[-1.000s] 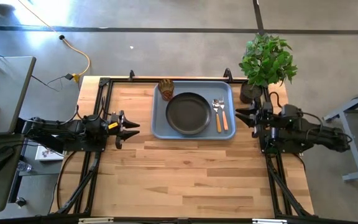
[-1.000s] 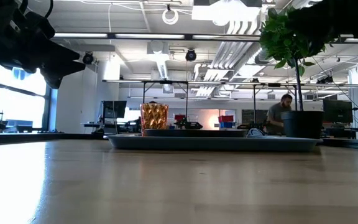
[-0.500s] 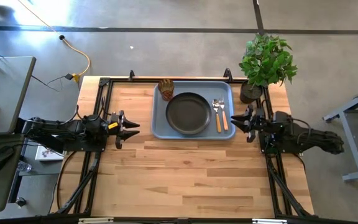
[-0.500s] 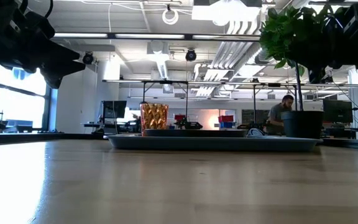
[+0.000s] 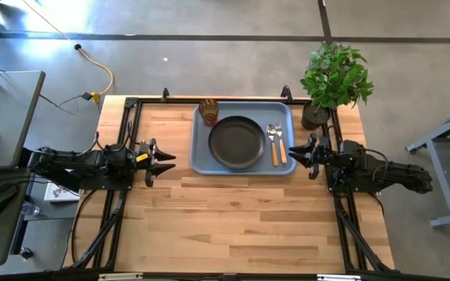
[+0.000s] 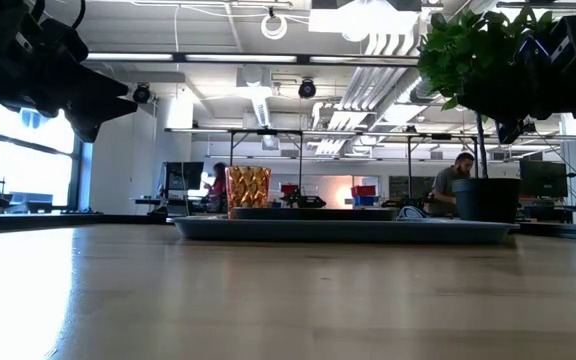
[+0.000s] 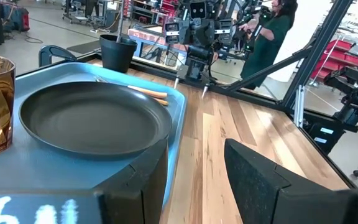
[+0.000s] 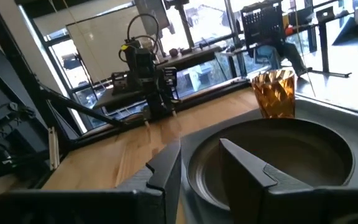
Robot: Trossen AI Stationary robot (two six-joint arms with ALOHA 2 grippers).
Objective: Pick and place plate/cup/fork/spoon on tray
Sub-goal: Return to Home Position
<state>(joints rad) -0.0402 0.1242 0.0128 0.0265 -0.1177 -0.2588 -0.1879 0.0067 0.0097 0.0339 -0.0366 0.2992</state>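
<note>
The blue-grey tray (image 5: 242, 164) lies at the table's far middle. On it rest the dark plate (image 5: 236, 142), the amber cup (image 5: 208, 110) at its far left corner, and the fork and spoon (image 5: 276, 144) side by side right of the plate. My left gripper (image 5: 165, 161) is open and empty left of the tray. My right gripper (image 5: 297, 153) is open and empty just right of the tray, pointing at it. The right wrist view shows the plate (image 8: 291, 155) and cup (image 8: 275, 93) past its fingers; the left wrist view shows the plate (image 7: 92, 121).
A potted plant (image 5: 333, 78) stands at the table's far right corner, just behind my right arm. The near half of the wooden table (image 5: 241, 226) is bare. People show in the room beyond the table (image 6: 456, 180).
My right gripper has come down a little toward the table top, beside the tray's right rim, staying open. In the low view the arm has come lower into the picture's upper right.
</note>
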